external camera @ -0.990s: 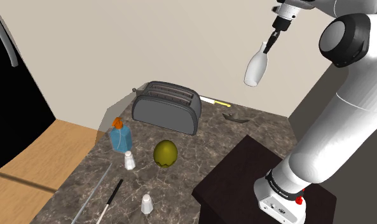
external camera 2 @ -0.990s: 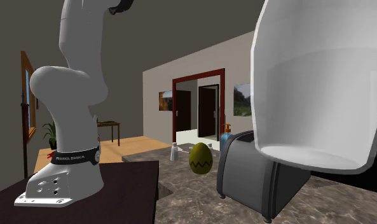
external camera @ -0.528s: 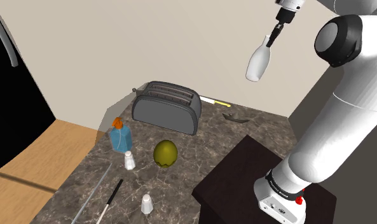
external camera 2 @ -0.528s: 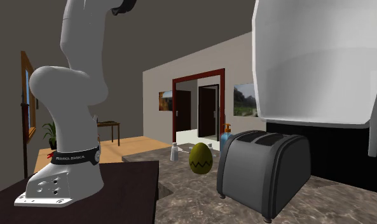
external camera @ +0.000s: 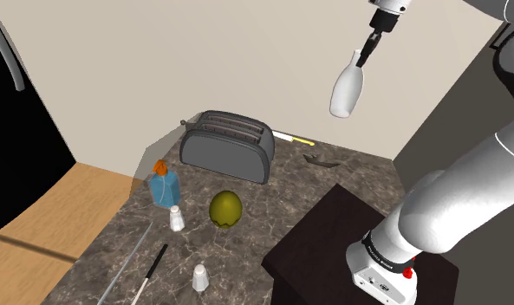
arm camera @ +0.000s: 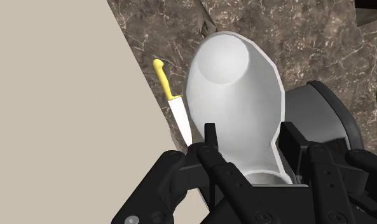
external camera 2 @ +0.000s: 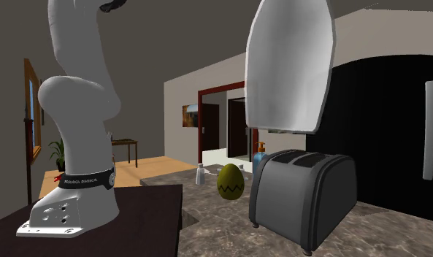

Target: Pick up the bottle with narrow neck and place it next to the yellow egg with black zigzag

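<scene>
Shoulder camera looks steeply down, the second sits low and close, wrist peers past its fingers (arm camera: pixel 212 151); all share the toaster (external camera: pixel 227 146).

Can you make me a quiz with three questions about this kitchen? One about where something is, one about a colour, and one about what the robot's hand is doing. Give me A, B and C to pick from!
1. Where is the white narrow-necked bottle?
A. lying on the floor
B. up in the air above the dark marbled counter
C. inside a cupboard

2. What colour is the handle of the knife by the wall?
A. yellow
B. red
C. green

3. What is the black two-finger gripper doing?
A. open, holding nothing
B. shut on nothing
C. shut on the bottle's neck

Answers:
1 B: it hangs high over the counter beside the dark grey toaster, touching nothing below.
2 A: the wrist view shows a yellow handle on a white blade.
3 C: both fingers clasp the neck.
</scene>
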Tool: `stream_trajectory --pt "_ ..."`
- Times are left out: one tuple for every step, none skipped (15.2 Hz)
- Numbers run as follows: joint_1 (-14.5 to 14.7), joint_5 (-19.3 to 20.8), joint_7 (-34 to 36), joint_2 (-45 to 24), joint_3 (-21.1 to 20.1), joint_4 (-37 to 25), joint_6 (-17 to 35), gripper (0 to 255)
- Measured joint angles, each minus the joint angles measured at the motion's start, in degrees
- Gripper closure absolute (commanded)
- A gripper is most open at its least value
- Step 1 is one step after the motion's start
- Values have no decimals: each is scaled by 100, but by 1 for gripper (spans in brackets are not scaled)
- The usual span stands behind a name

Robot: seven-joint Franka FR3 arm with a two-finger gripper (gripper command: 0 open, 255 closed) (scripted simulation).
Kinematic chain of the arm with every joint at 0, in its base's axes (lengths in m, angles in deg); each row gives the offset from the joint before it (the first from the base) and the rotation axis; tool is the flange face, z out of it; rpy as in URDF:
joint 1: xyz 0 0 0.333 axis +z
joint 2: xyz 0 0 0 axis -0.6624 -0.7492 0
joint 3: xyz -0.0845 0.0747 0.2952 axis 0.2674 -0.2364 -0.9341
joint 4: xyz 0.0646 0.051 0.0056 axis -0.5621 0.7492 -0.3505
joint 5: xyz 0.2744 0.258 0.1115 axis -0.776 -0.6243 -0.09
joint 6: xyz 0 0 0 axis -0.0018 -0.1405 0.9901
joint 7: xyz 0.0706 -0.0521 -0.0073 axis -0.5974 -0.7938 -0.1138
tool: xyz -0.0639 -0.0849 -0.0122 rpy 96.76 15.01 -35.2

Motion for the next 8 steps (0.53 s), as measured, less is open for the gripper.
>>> stream_trajectory --pt "58 73 185 145 -120 149 28 255" --pt "97 199 377 399 -257 399 56 255" --pt "131 272 555 569 -382 580 90 255" --pt "164 319 715 695 -496 706 99 255" --pt "194 375 889 856 -628 857 99 255" --pt "219 428 1068 1030 -767 1006 81 255" --pt "239 461 1219 1167 -884 1140 83 255" --pt "266 486 1395 1302 -1018 1327 137 255"
